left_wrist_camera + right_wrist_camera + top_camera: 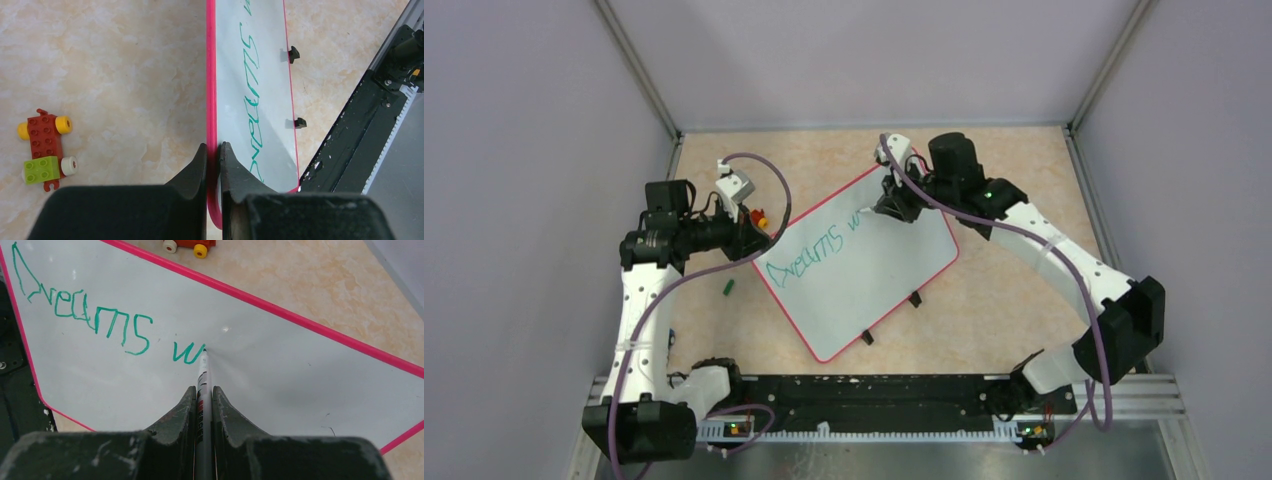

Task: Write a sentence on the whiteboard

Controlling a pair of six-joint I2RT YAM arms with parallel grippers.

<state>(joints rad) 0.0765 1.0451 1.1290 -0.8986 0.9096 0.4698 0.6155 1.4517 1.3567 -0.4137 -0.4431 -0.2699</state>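
Whiteboard (874,290) lies skewed mid-table (1014,290), one corner twd the arm bases. Sentence (100,322) sits on its far-left part. L gripper (214,147) straddles the board's left rim. R gripper (202,390) is over the far corner w/ marker (202,371), tip on board at the last letter. Toy car (45,150) is on table beyond the far-left edge. Small cap (727,287) lies left of board.

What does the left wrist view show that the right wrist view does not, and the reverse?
Only the left wrist view: the left gripper, jaws shut on the whiteboard rim, two black feet, and the whole toy car. Only the right wrist view: the right gripper holding the marker, tip at the "w". Both: the whiteboard, the green sentence, part of the toy car.
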